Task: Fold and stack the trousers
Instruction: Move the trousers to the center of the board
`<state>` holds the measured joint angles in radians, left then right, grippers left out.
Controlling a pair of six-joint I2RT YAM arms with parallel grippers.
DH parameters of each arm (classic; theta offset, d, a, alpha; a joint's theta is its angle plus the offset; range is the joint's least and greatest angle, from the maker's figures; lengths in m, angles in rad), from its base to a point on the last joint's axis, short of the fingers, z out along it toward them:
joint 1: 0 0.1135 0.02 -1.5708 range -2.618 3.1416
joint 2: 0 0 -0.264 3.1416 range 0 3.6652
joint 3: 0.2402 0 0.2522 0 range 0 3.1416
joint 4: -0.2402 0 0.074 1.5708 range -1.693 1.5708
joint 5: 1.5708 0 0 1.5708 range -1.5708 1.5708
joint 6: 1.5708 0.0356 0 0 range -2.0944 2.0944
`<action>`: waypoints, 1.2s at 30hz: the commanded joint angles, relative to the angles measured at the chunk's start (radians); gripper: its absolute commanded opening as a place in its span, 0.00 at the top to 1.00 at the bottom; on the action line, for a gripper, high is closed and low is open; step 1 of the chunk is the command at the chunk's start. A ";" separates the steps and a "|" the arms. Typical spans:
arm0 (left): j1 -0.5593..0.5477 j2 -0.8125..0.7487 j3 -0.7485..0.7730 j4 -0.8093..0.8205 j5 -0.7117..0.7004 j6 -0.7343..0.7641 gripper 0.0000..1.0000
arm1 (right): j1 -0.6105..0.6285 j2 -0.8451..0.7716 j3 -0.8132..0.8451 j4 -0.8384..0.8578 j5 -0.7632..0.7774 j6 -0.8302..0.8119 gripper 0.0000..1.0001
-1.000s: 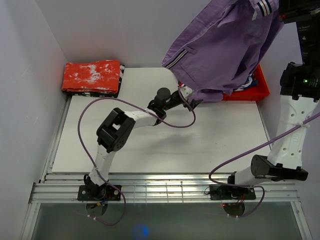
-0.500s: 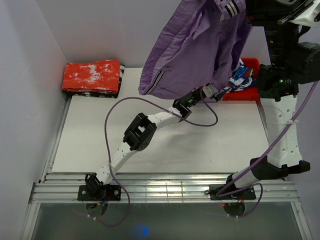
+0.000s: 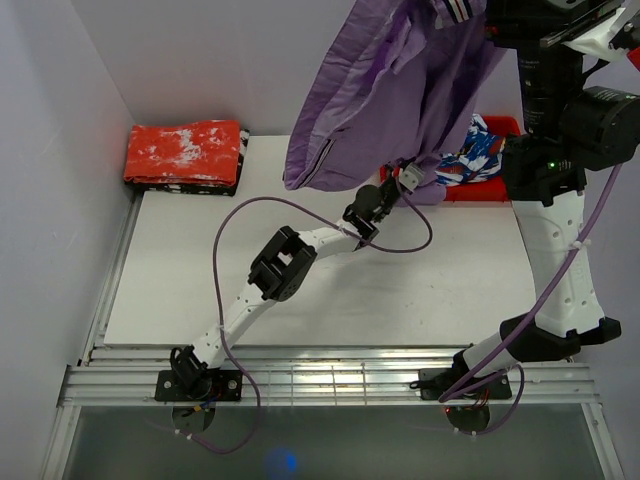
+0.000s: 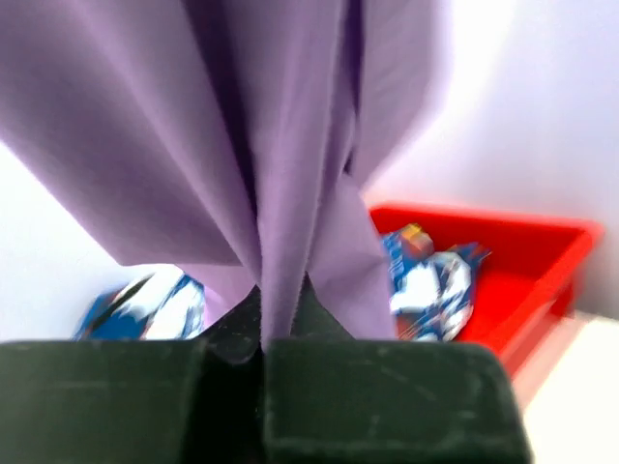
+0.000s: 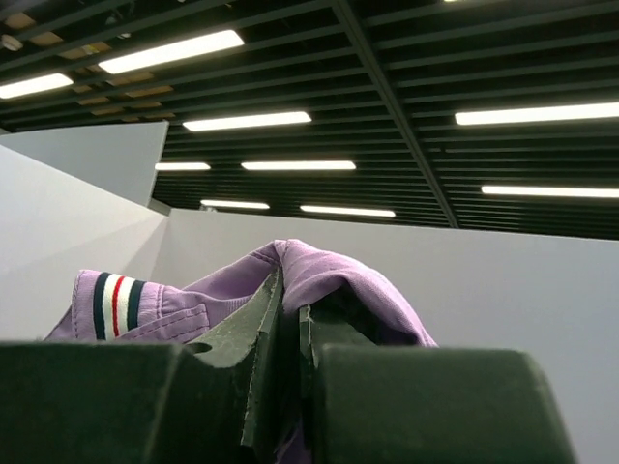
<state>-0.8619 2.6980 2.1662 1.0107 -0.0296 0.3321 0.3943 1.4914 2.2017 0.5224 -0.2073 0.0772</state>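
The lilac trousers [image 3: 390, 90] hang in the air at the back of the table, held up high by my right gripper [image 5: 290, 314], which is shut on the waistband end with its striped trim [image 5: 114, 304]. My left gripper [image 3: 408, 178] reaches under the hanging cloth and is shut on a lower fold of the trousers [image 4: 280, 222]; in the left wrist view the cloth runs down into the closed jaws [image 4: 263, 338]. The legs dangle to the left, above the table's back edge.
A red bin [image 3: 500, 185] at the back right holds a blue-white-red patterned garment [image 3: 475, 152]. A folded red-orange cloth with white blotches [image 3: 185, 153] lies at the back left. White walls close in the back and left.
The right arm has lifted the trousers higher and swung them left. The left arm stretched out to the hanging cloth and its gripper closed on a lower fold.
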 commanded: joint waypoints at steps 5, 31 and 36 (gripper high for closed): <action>0.151 -0.498 -0.415 0.028 -0.063 0.004 1.00 | 0.009 -0.105 -0.089 0.198 0.248 -0.252 0.92; 0.735 -1.804 -1.473 -1.490 0.602 0.690 1.00 | -0.289 -0.930 -1.512 -1.129 0.718 0.400 0.92; 0.729 -1.501 -1.372 -1.515 0.655 0.661 1.00 | -0.362 -0.948 -1.594 -1.174 0.700 0.447 0.90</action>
<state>-0.1356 1.0290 0.7235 -0.4263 0.5335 0.9909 0.0830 0.5446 0.6174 -0.5087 0.4129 0.4255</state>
